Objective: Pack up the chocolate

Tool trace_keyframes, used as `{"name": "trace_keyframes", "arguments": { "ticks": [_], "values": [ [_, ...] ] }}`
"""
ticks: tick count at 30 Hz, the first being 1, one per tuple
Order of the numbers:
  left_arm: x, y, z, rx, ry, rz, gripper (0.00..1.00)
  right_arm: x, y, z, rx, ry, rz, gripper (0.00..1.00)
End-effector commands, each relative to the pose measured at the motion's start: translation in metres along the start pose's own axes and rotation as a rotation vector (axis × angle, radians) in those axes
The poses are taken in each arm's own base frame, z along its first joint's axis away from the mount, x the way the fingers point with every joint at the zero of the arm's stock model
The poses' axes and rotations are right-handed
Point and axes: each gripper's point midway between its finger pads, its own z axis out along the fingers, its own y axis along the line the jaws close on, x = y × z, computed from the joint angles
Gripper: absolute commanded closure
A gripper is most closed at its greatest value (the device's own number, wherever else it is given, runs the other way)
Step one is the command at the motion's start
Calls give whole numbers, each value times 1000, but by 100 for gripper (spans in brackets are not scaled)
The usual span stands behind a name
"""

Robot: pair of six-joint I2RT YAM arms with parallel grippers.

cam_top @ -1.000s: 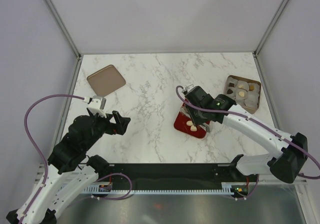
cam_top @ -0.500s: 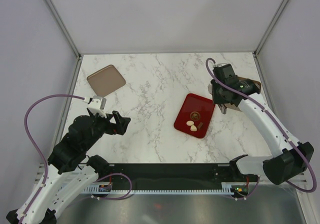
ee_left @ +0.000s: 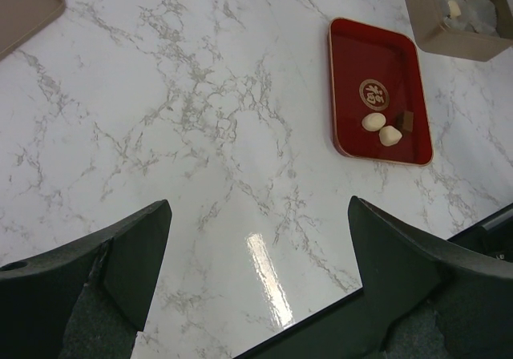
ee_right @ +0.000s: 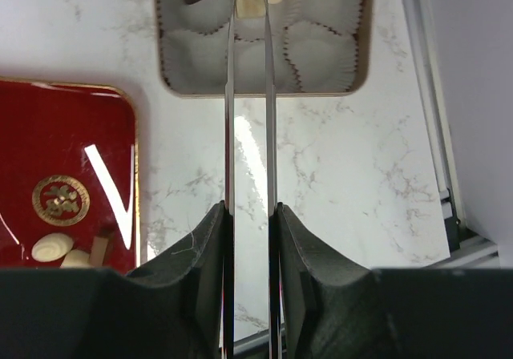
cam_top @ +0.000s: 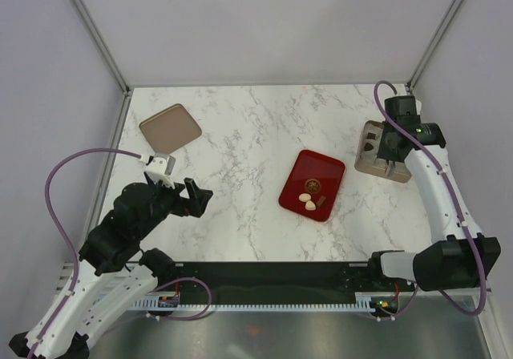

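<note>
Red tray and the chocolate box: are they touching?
Apart. The top view shows bare marble between the red tray and the box.

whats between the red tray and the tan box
Only bare marble tabletop between the red rectangular tray and the tan cup-lined box, in top external view.

The only marking in view is a round gold emblem [ee_left: 374,96] printed on the floor of the red tray [ee_left: 345,78], which lies on the worktop. The emblem encloses a single Chinese-style character that appears to be 福, although the resolution does not confirm it. It stands just beside the chocolate [ee_left: 373,121] lying in the same tray.
</note>
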Motion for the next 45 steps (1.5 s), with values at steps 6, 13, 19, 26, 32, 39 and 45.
{"name": "trace_keyframes", "arguments": {
  "ticks": [6,13,19,26,32,39,45],
  "values": [
    [2,-14,-1,66,9,-2,0,4,-54,7,158,-10,118,71],
    [4,-18,1,88,21,7,0,13,-63,31,154,42,187,71],
    [3,-19,0,94,15,7,0,12,-65,47,167,54,186,70],
    [2,-18,0,90,10,7,0,7,-58,61,141,70,202,68],
    [2,-18,0,88,11,7,0,-3,-59,68,148,62,205,68],
    [2,-17,0,83,10,6,0,-8,-60,77,165,73,201,68],
    [2,-18,0,88,11,6,0,-17,-61,82,169,70,217,67]
  ]
}}
